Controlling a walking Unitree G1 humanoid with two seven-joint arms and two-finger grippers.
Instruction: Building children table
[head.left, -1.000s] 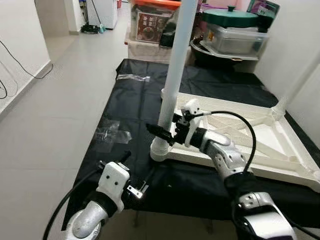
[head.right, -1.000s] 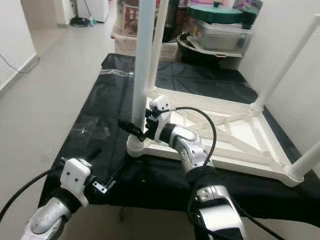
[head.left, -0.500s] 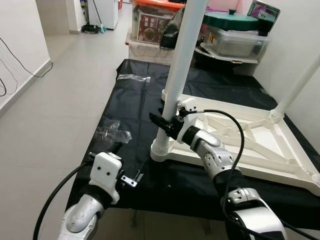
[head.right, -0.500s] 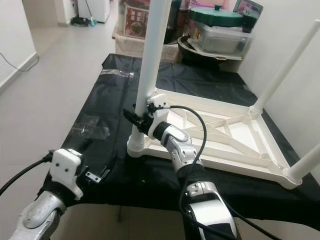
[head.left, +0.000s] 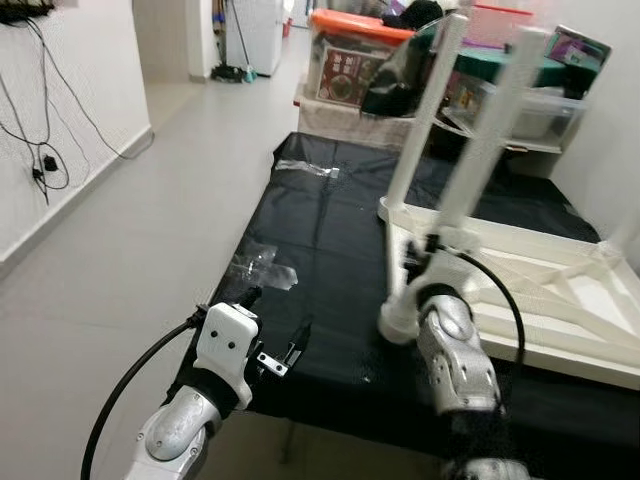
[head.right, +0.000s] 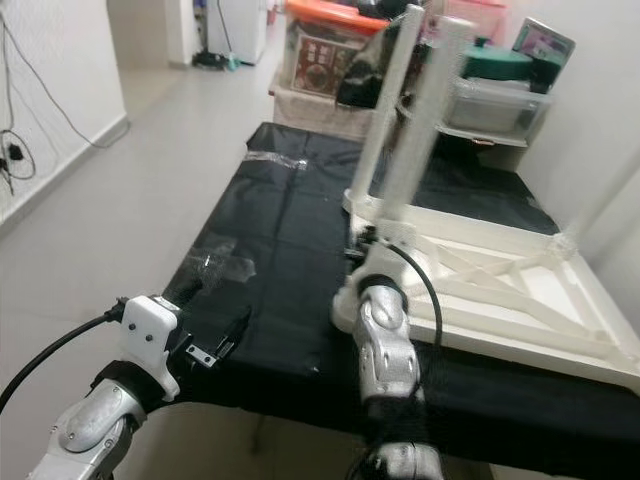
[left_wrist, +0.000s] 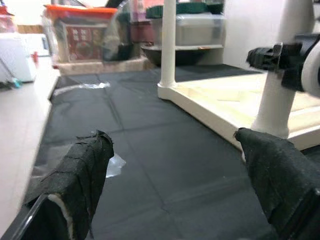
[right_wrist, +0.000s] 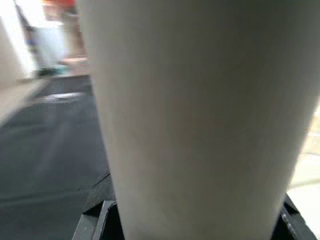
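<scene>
The white children's table (head.left: 560, 290) lies upside down on a black sheet (head.left: 320, 230), with its legs pointing up. My right gripper (head.left: 425, 258) is shut on the near corner leg (head.left: 470, 170) just above its base. In the right wrist view that leg (right_wrist: 200, 100) stands close between the jaws. A second leg (head.left: 425, 110) rises behind it. My left gripper (head.left: 275, 318) hovers low over the sheet's front corner, left of the table. It is open with nothing in it, and its fingers (left_wrist: 85, 170) are spread wide.
Crumpled clear plastic (head.left: 262, 270) lies on the sheet near my left gripper, and a clear strip (head.left: 305, 168) lies at the far edge. Storage boxes (head.left: 350, 70) and tubs stand behind the table. Tiled floor (head.left: 150, 200) runs along the left, with cables on the wall (head.left: 40, 160).
The whole picture has shifted and blurred, so the camera has moved. My right gripper stays on the leg, the arm now reaching straight ahead. The left gripper remains low and open.
</scene>
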